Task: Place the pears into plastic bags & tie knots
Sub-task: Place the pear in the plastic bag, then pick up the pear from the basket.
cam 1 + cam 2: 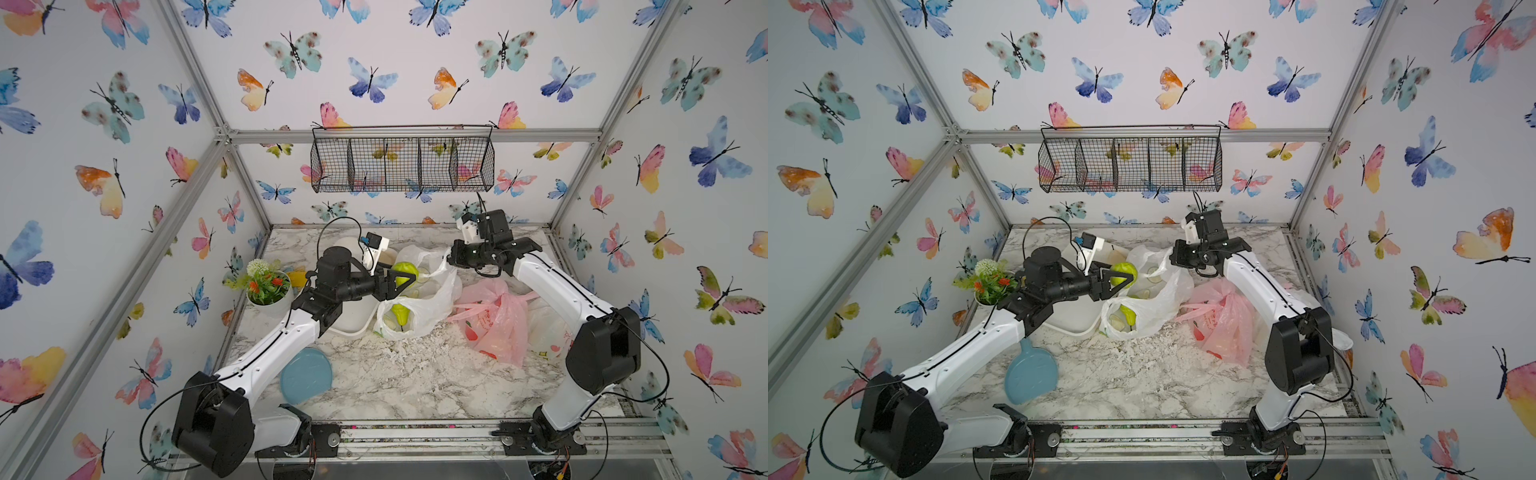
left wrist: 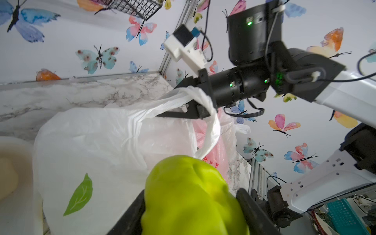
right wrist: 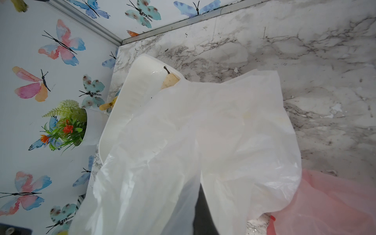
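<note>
Pear (image 2: pixel 191 195) between left fingers (image 2: pixel 252 213)

Both top views looked down from high above, well back from the white bag (image 1: pixel 436 303), covering the whole surface (image 1: pixel 415 374). Both wrist views sat close to that bag, sharing it.

Marble tabletop (image 1: pixel 415 374); tray (image 1: pixel 353 322), white bag (image 1: pixel 434 305), pink bag (image 1: pixel 500 332), flowerpot (image 1: pixel 274 306), blue plate (image 1: pixel 305 374)

wire basket (image 1: pixel 402 164) — back wall | potted flowers (image 1: pixel 268 286) beside white tray (image 1: pixel 355 322) | blue dish (image 1: pixel 305 376) — marble table (image 1: pixel 415 374)
</note>
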